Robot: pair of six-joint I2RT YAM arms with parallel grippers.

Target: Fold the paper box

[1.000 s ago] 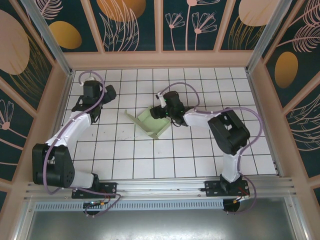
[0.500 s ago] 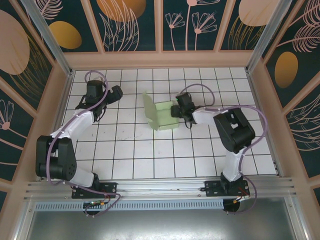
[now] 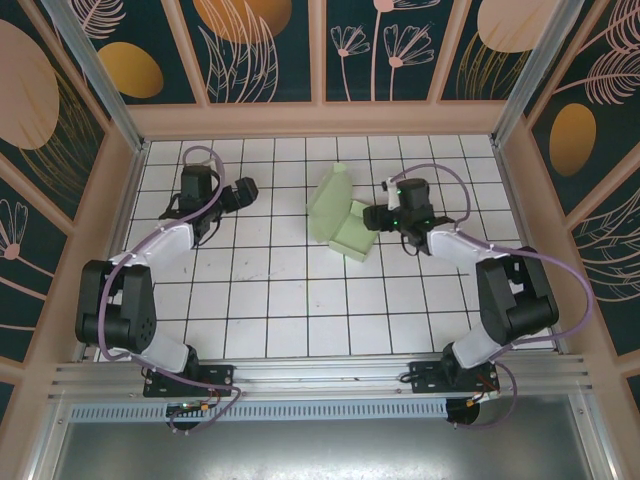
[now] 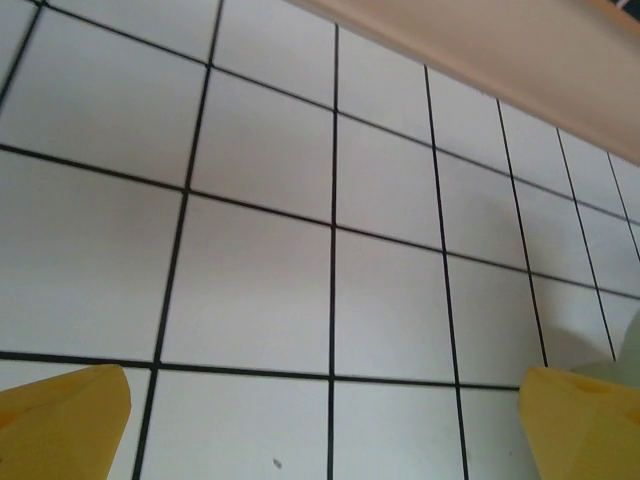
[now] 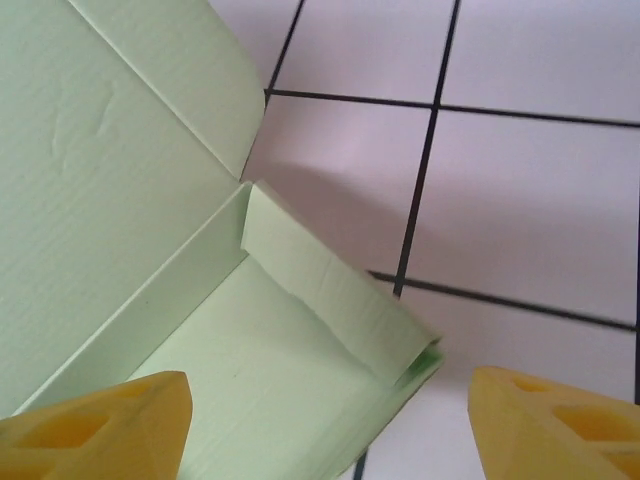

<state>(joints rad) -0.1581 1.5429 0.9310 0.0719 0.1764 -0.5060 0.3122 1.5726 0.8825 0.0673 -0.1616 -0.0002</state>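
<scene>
Left arm [image 3: 150,250], white with black joints, reaches up the left side of the white-tiled, black-gridded desk [image 3: 300,300]. The left claw [image 3: 243,190] points right, near the far-left tiles. From the left wrist, the left claw [image 4: 320,430] has its yellow fingertips [image 4: 60,420] spread wide, with bare desk [image 4: 260,290] tiles between them and nothing held. A peach wooden rim [image 4: 500,60] runs along the top of that view.

The pale mint-green thin-card paper box [image 3: 340,215] lies at desk centre, toward the far side, well apart from the left claw. It is part folded: one large panel stands tilted up on its left, and a low tray part lies flat on the tiles to the right.

The right claw [image 3: 372,218] sits just beside the tray part's right edge, pointing left. From the right wrist, the right claw [image 5: 330,430] is spread wide and not pinching. The paper box [image 5: 120,200] shows a big creased panel, a short folded side flap and the tray floor. The tray's corner lies between the yellow fingertips [image 5: 95,420]; whether they touch it I cannot tell. The desk [image 5: 520,200] shows to the right. The right arm [image 3: 500,290] bends back to the near-right base.
</scene>
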